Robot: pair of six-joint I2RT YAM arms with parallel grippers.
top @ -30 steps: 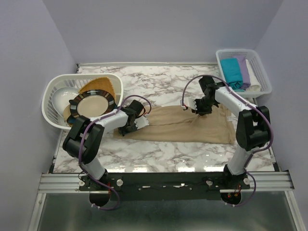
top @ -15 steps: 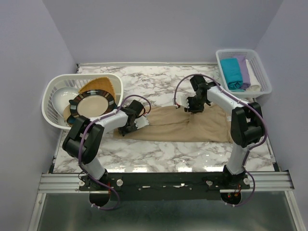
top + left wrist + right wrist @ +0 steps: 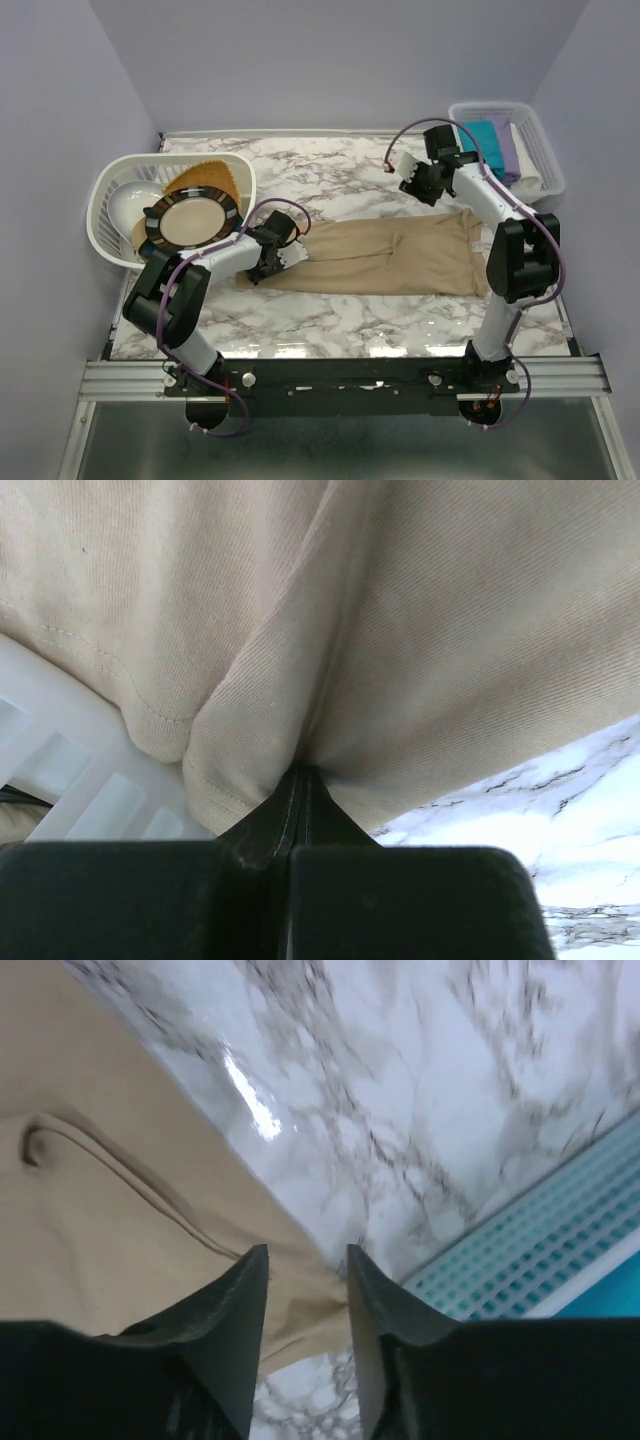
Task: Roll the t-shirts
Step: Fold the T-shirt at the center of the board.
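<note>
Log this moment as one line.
beige t-shirt: folded long, flat on table, not rolled | left jaws: shut on its left end | right jaws: open, empty, above table near right-hand basket

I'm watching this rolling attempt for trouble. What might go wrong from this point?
1. The left gripper is shut on the beige t-shirt close to the white basket. A roll started there may catch or nudge the basket.
2. The right gripper is open and holds nothing, so a pull from the left end alone could drag the folded shirt askew.
</note>
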